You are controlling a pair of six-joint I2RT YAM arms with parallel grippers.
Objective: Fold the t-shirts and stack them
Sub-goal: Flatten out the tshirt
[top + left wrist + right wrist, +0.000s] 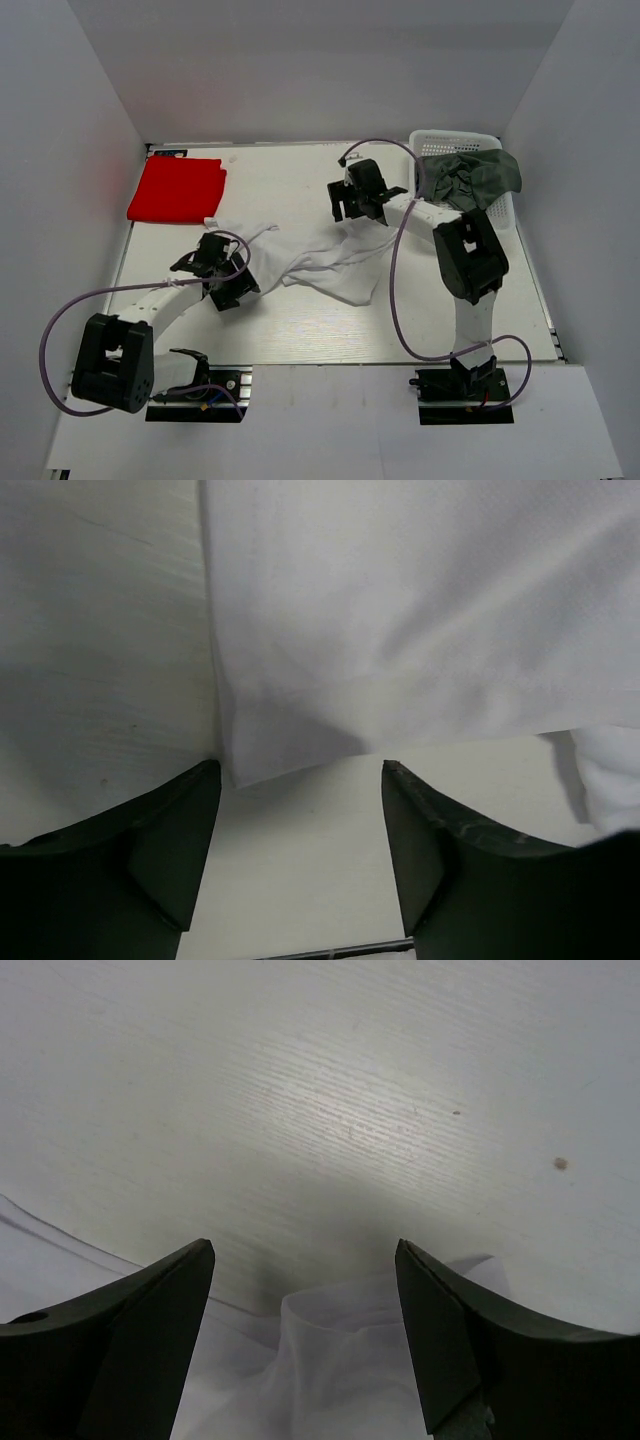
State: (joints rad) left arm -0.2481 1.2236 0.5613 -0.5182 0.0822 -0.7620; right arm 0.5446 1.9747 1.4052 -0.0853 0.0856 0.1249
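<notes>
The white t-shirt [325, 262] lies crumpled across the middle of the table. My left gripper [226, 272] is open at its left end; in the left wrist view a corner of the white cloth [400, 630] lies just beyond the open fingers [170, 830], untouched. My right gripper [352, 205] is open above the shirt's far edge; in the right wrist view a raised fold of white cloth [340, 1360] sits between the fingers [440, 1340]. The red t-shirt [177, 188] lies folded at the far left. The dark grey-green t-shirt [475, 177] hangs out of the basket.
The white lattice basket [452, 143] stands at the far right corner of the table [300, 330]. White walls close in the left, back and right sides. Purple cables loop from both arms.
</notes>
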